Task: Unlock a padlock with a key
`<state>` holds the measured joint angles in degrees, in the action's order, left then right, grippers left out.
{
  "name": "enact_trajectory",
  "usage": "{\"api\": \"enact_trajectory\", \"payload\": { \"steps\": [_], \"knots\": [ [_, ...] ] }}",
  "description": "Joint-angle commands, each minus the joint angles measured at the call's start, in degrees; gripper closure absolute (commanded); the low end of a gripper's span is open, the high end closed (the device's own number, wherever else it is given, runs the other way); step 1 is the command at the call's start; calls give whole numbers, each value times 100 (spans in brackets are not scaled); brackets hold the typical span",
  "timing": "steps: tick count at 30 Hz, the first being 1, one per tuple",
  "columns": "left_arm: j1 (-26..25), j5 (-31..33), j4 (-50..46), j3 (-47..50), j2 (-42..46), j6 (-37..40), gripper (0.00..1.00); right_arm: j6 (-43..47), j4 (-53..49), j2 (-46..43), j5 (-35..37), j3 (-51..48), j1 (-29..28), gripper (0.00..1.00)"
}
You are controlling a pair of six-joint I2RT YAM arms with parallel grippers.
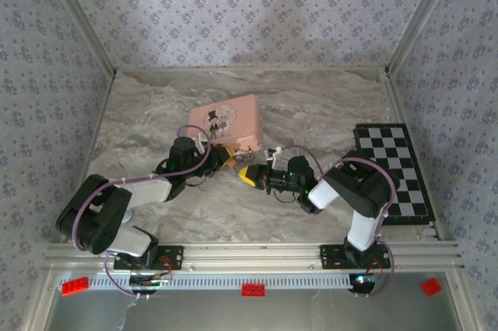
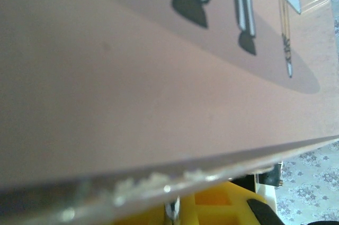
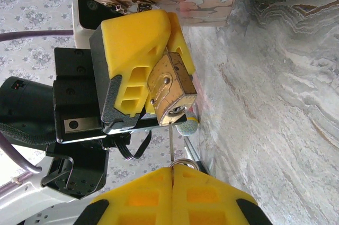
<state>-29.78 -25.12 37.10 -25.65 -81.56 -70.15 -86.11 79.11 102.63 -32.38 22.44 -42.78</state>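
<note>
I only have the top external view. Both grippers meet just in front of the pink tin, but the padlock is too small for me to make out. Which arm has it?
Observer: The left gripper has the padlock clamped in its yellow jaws, with the keyhole end facing the right gripper.
Operator: And the key?
Observer: The right gripper's jaws are shut on the key, and its thin shaft points straight at the padlock.
Operator: Is it in the keyhole?
Observer: The tip reaches the padlock's keyhole face. I cannot tell whether it is seated.
</note>
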Motion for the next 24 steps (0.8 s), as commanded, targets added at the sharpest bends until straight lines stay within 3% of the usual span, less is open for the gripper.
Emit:
{"api": "enact_trajectory", "payload": {
  "steps": [1,15,24],
  "knots": [
    [-59,-553,788,-193,-51,-290,100,22,95,25,41,59,18,100],
    [-62,-582,561,-188,92,-210,100,-93,95,-19,43,27,181,100],
    [-34,-624,957,-98,-75,-368,100,-126,91,-41,39,100,97,100]
  ]
}}
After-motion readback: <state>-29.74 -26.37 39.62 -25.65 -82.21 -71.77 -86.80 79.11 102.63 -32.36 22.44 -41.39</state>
